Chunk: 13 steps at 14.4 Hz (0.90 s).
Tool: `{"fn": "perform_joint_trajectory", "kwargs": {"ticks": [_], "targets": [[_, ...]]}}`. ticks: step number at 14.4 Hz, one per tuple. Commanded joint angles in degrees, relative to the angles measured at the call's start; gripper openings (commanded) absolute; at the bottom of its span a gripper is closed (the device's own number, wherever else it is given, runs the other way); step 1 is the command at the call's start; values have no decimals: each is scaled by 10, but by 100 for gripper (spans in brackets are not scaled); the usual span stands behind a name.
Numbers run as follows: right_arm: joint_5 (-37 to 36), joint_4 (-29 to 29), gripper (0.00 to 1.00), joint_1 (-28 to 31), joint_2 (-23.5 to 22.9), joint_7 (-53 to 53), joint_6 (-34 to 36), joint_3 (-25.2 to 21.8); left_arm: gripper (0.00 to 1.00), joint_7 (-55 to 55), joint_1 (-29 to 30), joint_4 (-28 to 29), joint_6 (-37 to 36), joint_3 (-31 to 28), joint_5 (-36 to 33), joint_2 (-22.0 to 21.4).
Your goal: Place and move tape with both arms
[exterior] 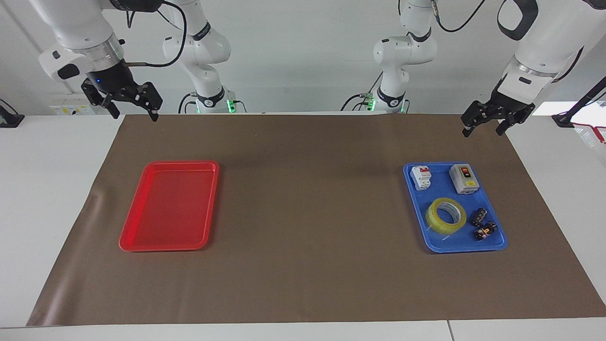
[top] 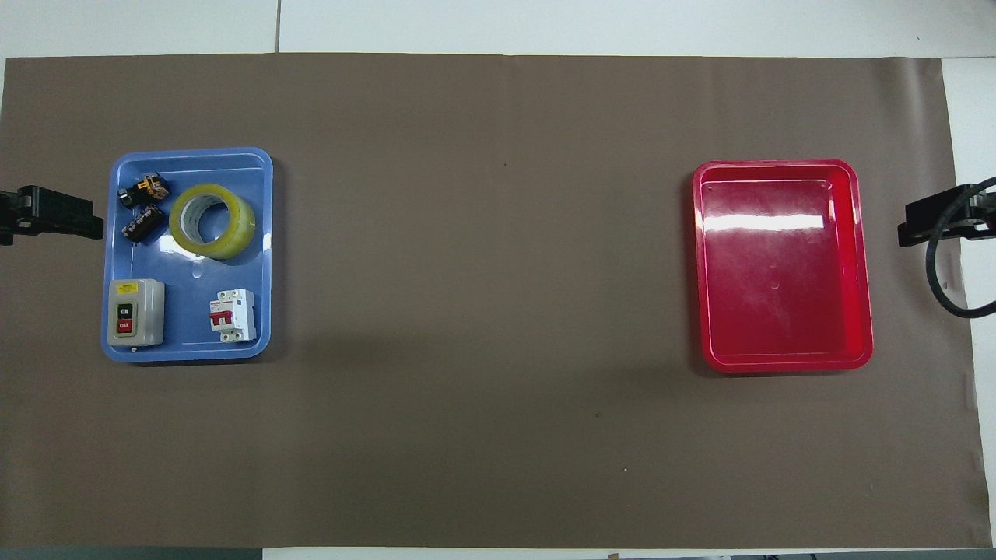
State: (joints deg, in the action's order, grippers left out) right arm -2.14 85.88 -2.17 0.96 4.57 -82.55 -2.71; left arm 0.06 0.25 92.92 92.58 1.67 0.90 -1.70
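Brown matting (exterior: 307,213) covers the table, carrying an empty red tray (exterior: 142,241) and a blue tray (exterior: 438,246) at the left arm's end. Both jaws open, left gripper (exterior: 485,124) and right gripper (exterior: 134,102) hang raised. Lower the left gripper squarely over the tape (exterior: 445,215), lying flat in the blue tray, pinching one wall clear of the switch box (exterior: 463,178).

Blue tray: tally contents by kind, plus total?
In the blue tray:
Tape roll: 1
Grey switch box: 1
White circuit breaker: 1
Small dark parts: 2
Total: 5
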Motion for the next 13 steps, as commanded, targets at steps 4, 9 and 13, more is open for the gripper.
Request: {"fn": "perform_joint_trajectory", "kwargs": {"ticks": [4, 9, 13], "targets": [[6, -2, 100, 2, -1, -12, 0, 1, 100, 3, 0, 21, 2, -4, 6, -20], [8, -1, 100, 2, -1, -11, 0, 1, 100, 8, 0, 21, -15, -4, 6, -20], [8, -1, 100, 3, -1, -10, 0, 1, 100, 8, 1, 22, 6, -4, 6, -17]]}}
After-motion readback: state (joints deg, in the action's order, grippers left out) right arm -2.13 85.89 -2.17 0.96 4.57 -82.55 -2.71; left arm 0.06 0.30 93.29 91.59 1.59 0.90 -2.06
